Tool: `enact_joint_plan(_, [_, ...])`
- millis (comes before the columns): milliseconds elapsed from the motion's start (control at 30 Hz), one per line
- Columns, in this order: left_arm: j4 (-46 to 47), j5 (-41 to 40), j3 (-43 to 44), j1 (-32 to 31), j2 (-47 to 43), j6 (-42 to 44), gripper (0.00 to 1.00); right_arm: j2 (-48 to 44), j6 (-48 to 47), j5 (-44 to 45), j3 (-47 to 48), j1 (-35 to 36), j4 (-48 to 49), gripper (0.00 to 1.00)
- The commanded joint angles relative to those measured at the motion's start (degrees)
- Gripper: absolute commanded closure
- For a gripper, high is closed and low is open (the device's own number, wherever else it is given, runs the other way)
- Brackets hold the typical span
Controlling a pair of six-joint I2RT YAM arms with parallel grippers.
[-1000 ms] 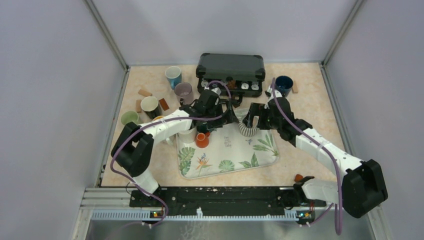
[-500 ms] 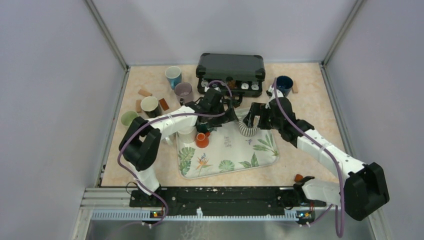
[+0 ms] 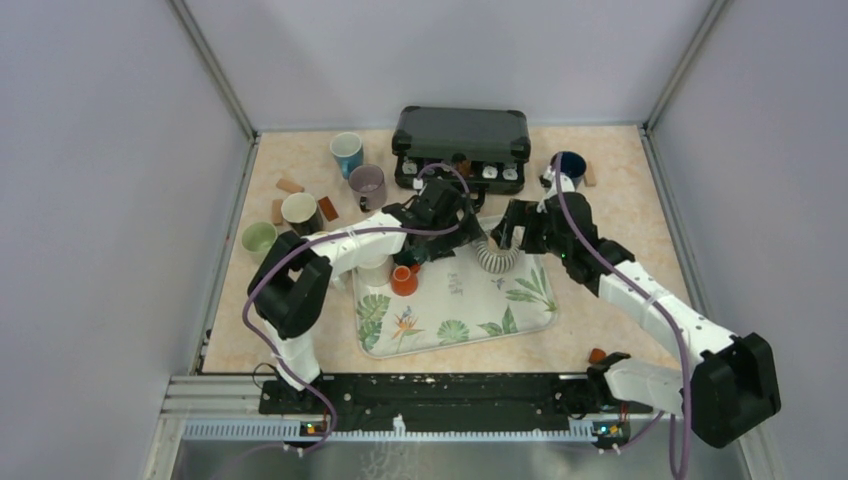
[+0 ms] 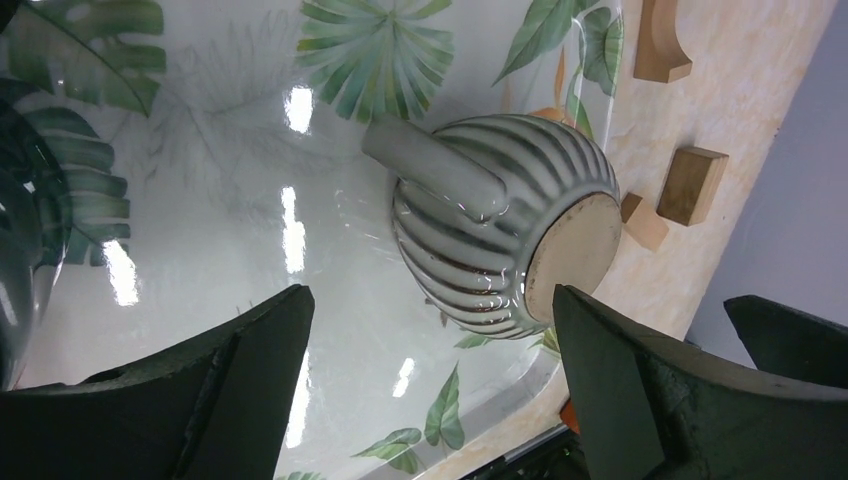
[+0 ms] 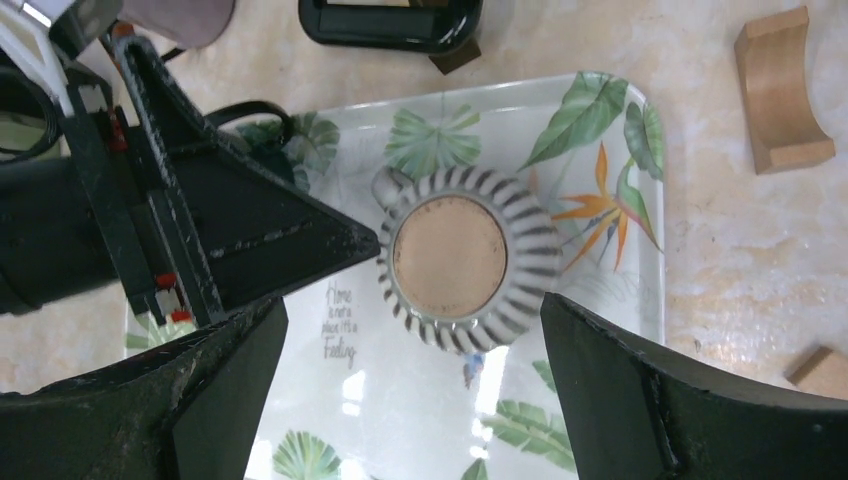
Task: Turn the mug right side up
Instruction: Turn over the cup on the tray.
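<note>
Left edge: a pale green mug (image 3: 259,236) stands upright, with a dark mug with a cream rim (image 3: 299,209) just behind it and small wooden blocks (image 3: 289,185) scattered near both.
Back left: a teal mug (image 3: 346,151) and a purple mug (image 3: 367,183) are upright, close together.
Tray, left end: a white cup (image 3: 374,268) and a small orange cup (image 3: 403,280) stand side by side on the leaf-printed tray (image 3: 470,312).
Left gripper (image 4: 428,305): its fingers (image 4: 215,400) are spread wide, low over the tray, and the mug shows in the gap beyond them. I see no contact.
Back centre: a black case (image 3: 462,133) sits behind the tray.
Striped mug (image 5: 455,258): it is upside down on the tray near the far right corner. The bare tan base faces up and the handle points toward the left arm.
Right gripper (image 5: 412,305): it reaches in at a slant from the right, above the mug's far right side, with its fingers (image 5: 640,400) parted wider than the mug, holding nothing.
Far right: a navy mug (image 3: 569,165) stands upright, with a curved wooden piece (image 5: 785,90) on the table beside the tray.
</note>
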Motion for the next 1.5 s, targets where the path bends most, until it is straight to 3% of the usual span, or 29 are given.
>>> enact_joint_plan(0, [1.76, -1.95, 1.16, 0.01, -1.72, -1.33, 0.03, 4.54, -0.37, -4.65, 1.35, -4.0, 6.98, 0.01])
enact_joint_plan(200, [1.94, -0.95, -0.43, 0.01, -4.59, 0.15, 0.01, 9.53, 1.91, -7.0, 2.55, -8.5, 11.22, 0.01])
enact_joint_plan(500, [3.05, 0.58, -3.82, 0.01, -10.43, 3.16, 0.01, 20.67, 2.77, -11.27, 6.23, -8.49, 16.7, 0.01])
enact_joint_plan(700, [3.75, 0.84, -6.38, 0.14, -14.06, 4.01, 0.01, 23.31, 3.52, -11.56, 6.81, -6.45, 17.21, 0.01])
enact_joint_plan(1033, [4.16, 2.38, -5.08, 2.43, -13.88, 3.96, 0.01, 7.5, 9.84, -5.82, -7.57, 1.77, 16.02, 0.01])
enact_joint_plan(1300, [-3.81, 1.17, 4.92, 2.52, -6.31, 7.96, 0.01, -3.69, 10.95, -2.03, -11.82, 4.09, 10.66, 0.01])
enact_joint_plan(1467, [-15.67, -1.19, 20.62, 2.18, 3.19, 16.41, 0.01, -10.19, 8.27, 5.54, -8.29, 4.09, 0.82, 0.01])
